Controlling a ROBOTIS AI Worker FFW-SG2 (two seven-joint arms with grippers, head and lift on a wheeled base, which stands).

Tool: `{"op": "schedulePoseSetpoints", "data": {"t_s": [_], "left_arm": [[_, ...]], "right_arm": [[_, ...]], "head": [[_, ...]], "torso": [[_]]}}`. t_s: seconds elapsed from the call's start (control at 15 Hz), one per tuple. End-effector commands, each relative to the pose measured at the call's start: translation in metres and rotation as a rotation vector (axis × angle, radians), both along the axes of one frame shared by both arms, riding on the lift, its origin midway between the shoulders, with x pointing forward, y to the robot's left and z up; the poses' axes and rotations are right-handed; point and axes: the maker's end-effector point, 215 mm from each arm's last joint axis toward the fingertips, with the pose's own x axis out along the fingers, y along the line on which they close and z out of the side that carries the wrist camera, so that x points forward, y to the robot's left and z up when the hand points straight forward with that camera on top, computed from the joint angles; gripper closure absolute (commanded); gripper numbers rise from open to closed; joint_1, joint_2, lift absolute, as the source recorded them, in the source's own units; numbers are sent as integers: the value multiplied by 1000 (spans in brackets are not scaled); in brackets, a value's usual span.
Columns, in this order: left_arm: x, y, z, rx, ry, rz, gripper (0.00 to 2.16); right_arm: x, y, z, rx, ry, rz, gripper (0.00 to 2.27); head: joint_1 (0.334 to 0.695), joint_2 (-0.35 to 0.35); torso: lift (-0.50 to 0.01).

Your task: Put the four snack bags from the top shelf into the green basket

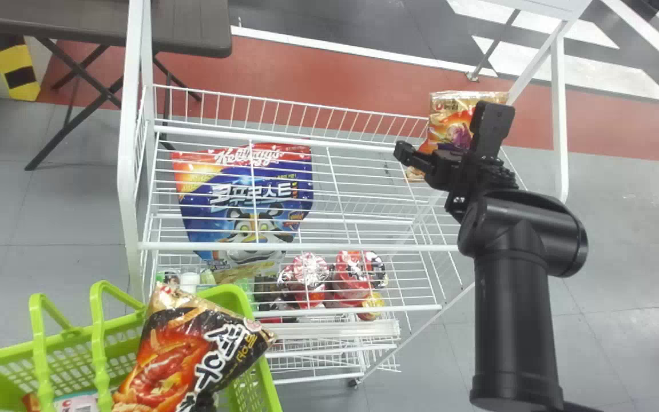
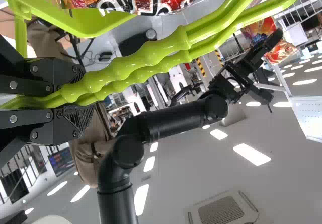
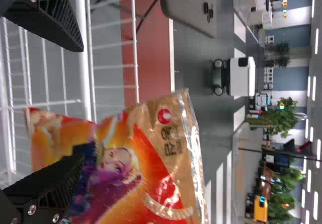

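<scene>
I hold my right arm (image 1: 512, 320) out over the right end of the wire rack (image 1: 364, 249), the black forearm running away from me and the wrist bent, so the hand turns forward and a little to the left. My right gripper (image 1: 448, 130) is wide open, its 2 flat fingers well apart with nothing gripped between them. The gold and orange snack bag (image 1: 441, 117) stands tilted at that right end, just ahead of my hand; in my right wrist view 1 of my fingers overlaps the printed front, though I cannot tell whether it touches. My left gripper (image 2: 83, 100) is closed around the 2 green handles (image 2: 151, 53), which run side by side between its fingers. They belong to the green basket (image 1: 272, 383), near the rack's left front, well apart from my right hand. A black and orange snack bag (image 1: 215, 349) lies tilted in it, reaching over the rim, and at least 1 smaller packet (image 1: 78, 402) sits lower inside. Through the rack's wires I see 1 big blue bag (image 1: 238, 200).
</scene>
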Motion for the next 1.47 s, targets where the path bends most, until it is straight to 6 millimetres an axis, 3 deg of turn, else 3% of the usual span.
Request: {"op": "schedulePoseSetpoints", "data": {"t_s": [0.0, 0.13, 0.2, 0.33, 0.47, 0.53, 0.8, 1.07, 1.2, 1.4], "left_arm": [[1, 2, 1, -9, 1, -1, 2145], [3, 2, 0, -10, 4, -1, 2145], [4, 3, 0, -10, 2, 0, 2145], [6, 3, 0, -8, -2, 0, 2145], [7, 3, 0, -8, -4, 0, 2145], [7, 3, 0, -8, -4, 0, 2145], [7, 4, -1, -6, -2, -1, 2145], [6, 5, -2, -3, 3, 1, 2145], [6, 7, -2, -1, 1, 7, 2145], [6, 6, -2, -3, 4, 6, 2145]], "right_arm": [[9, -25, -2, -67, 10, -44, 60], [9, -44, -13, -94, 49, -74, 144], [8, -47, -16, -95, 59, -76, 336], [4, -45, -22, -91, 73, -64, 1069], [-1, -47, -25, -99, 72, -81, 2101], [-3, -50, -23, -112, 68, -100, 2213], [-11, -53, -11, -122, 39, -114, 2253], [-43, -43, 4, -65, 8, -114, 2253], [-69, -16, 25, -18, -17, -67, 2253], [-111, 54, 60, 87, -52, 48, 2253]], "head": [[695, -350], [695, -350], [695, -350], [695, -350], [695, -350], [695, -350], [695, -350], [695, -350], [695, -350], [695, -350]], "torso": [[0], [0], [0], [0], [0], [0], [0], [0], [0], [0]]}}
